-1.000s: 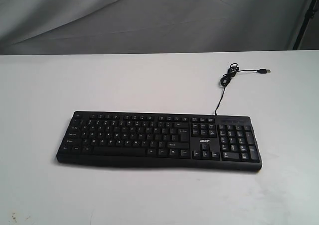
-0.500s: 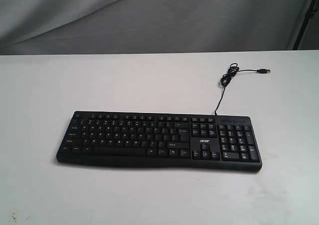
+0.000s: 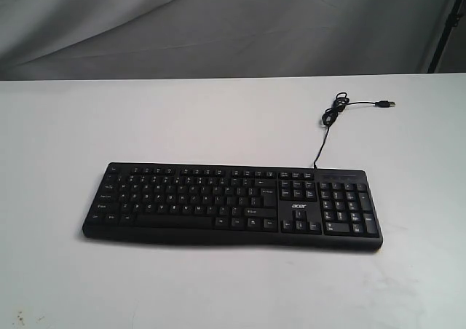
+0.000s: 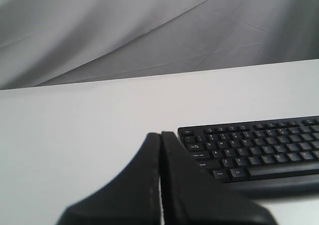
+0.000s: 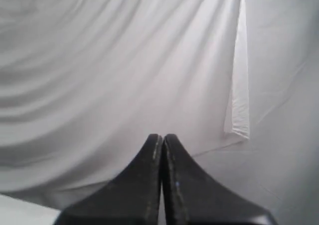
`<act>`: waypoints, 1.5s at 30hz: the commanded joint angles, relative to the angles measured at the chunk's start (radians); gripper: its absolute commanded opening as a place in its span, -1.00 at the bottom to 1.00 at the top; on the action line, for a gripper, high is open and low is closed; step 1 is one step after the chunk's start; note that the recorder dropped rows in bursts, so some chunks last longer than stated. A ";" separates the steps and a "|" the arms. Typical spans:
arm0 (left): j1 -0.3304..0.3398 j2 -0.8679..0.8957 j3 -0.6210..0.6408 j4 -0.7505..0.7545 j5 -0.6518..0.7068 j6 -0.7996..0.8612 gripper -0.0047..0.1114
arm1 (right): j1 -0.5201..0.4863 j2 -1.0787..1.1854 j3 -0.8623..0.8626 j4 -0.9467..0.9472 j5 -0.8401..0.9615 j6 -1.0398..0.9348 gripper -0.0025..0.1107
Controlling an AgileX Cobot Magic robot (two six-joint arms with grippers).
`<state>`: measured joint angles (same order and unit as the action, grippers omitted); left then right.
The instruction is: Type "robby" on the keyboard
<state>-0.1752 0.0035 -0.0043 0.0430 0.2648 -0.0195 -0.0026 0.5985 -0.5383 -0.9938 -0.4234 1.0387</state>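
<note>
The black keyboard [image 3: 233,205] lies flat on the white table [image 3: 182,118], number pad at the right, "acer" logo above the arrow keys. Its thin black USB cable [image 3: 331,118] runs back to a loose plug [image 3: 386,104]. Neither arm shows in the exterior view. In the left wrist view my left gripper [image 4: 160,134] is shut and empty, off the keyboard's [image 4: 254,145] Esc-corner end, apart from it. My right gripper [image 5: 162,135] is shut and empty, with only white cloth behind it; the keyboard is out of that view.
A grey-white cloth backdrop [image 3: 218,23] hangs behind the table. A dark stand leg [image 3: 444,30] shows at the far right edge. Bare tabletop surrounds the keyboard on every side.
</note>
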 commanded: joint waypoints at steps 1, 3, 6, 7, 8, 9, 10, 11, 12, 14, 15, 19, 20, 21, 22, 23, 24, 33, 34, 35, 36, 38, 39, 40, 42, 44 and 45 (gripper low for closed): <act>-0.006 -0.003 0.004 0.005 -0.006 -0.003 -0.92 | -0.006 0.328 -0.219 -0.146 0.001 0.012 -0.96; -0.006 -0.003 0.004 0.005 -0.006 -0.003 -0.92 | -0.006 0.455 -0.326 -0.247 0.016 0.012 -0.96; -0.006 -0.003 0.004 0.005 -0.006 -0.003 -0.92 | -0.006 0.584 -0.460 -0.375 0.108 0.012 -0.96; -0.006 -0.003 0.004 0.005 -0.006 -0.003 -0.92 | -0.006 0.612 -0.490 -0.394 0.148 0.012 -0.96; -0.006 -0.003 0.004 0.005 -0.006 -0.003 -0.92 | -0.006 0.642 -0.525 -0.403 0.206 0.014 -0.96; -0.006 -0.003 0.004 0.005 -0.006 -0.003 -0.92 | -0.006 0.666 -0.556 -0.403 0.274 0.014 -0.96; -0.006 -0.003 0.004 0.005 -0.006 -0.003 -0.92 | -0.006 0.686 -0.579 -0.403 0.332 0.016 -0.96; -0.006 -0.003 0.004 0.005 -0.006 -0.003 -0.92 | -0.004 0.705 -0.604 -0.403 0.405 0.016 -0.96; -0.006 -0.003 0.004 0.005 -0.006 -0.003 -0.92 | 0.006 0.722 -0.629 -0.403 0.478 0.014 -0.96; -0.006 -0.003 0.004 0.005 -0.006 -0.003 -0.92 | 0.024 0.753 -0.670 -0.397 0.613 -0.003 -0.96; -0.006 -0.003 0.004 0.005 -0.006 -0.003 -0.92 | 0.035 0.769 -0.690 -0.368 0.658 -0.031 -0.96; -0.006 -0.003 0.004 0.005 -0.006 -0.003 -0.92 | 0.061 0.825 -0.743 0.053 0.639 -0.321 -0.96; -0.006 -0.003 0.004 0.005 -0.006 -0.003 -0.92 | 0.071 0.843 -0.751 0.216 0.619 -0.466 -0.96; -0.006 -0.003 0.004 0.005 -0.006 -0.003 -0.92 | 0.087 0.864 -0.762 0.380 0.617 -0.632 -0.96; -0.006 -0.003 0.004 0.005 -0.006 -0.003 -0.92 | 0.108 0.887 -0.774 0.538 0.632 -0.810 -0.96; -0.006 -0.003 0.004 0.005 -0.006 -0.003 -0.92 | 0.127 0.907 -0.786 0.664 0.671 -1.001 -0.96; -0.006 -0.003 0.004 0.005 -0.006 -0.003 -0.92 | 0.151 0.935 -0.809 0.825 0.736 -1.211 -0.96; -0.006 -0.003 0.004 0.005 -0.006 -0.003 -0.92 | 0.214 1.168 -1.052 1.851 1.435 -2.126 -0.96; -0.006 -0.003 0.004 0.005 -0.006 -0.003 -0.92 | 0.229 1.175 -1.052 1.851 1.448 -2.147 -0.96; -0.006 -0.003 0.004 0.005 -0.006 -0.003 -0.92 | 0.246 1.178 -1.052 1.835 1.455 -2.153 -0.96; -0.006 -0.003 0.004 0.005 -0.006 -0.003 -0.92 | 0.285 1.185 -1.050 1.807 1.460 -2.153 -0.96; -0.006 -0.003 0.004 0.005 -0.006 -0.003 -0.92 | 0.360 1.194 -1.050 1.750 1.454 -2.155 -0.96; -0.006 -0.003 0.004 0.005 -0.006 -0.003 -0.92 | 0.406 1.202 -1.050 1.723 1.435 -2.155 -0.96; -0.006 -0.003 0.004 0.005 -0.006 -0.003 -0.92 | 0.455 1.207 -1.050 1.710 1.417 -2.155 -0.96; -0.006 -0.003 0.004 0.005 -0.006 -0.003 -0.92 | 0.548 1.234 -1.050 1.683 1.351 -2.159 -0.96; -0.006 -0.003 0.004 0.005 -0.006 -0.003 -0.92 | 0.616 1.268 -1.050 1.643 1.281 -2.159 -0.96; -0.006 -0.003 0.004 0.005 -0.006 -0.003 -0.92 | 0.658 1.295 -1.050 1.622 1.248 -2.159 -0.96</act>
<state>-0.1752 0.0035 -0.0043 0.0430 0.2648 -0.0195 0.5735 1.8477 -1.5852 0.6841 0.9170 -1.1067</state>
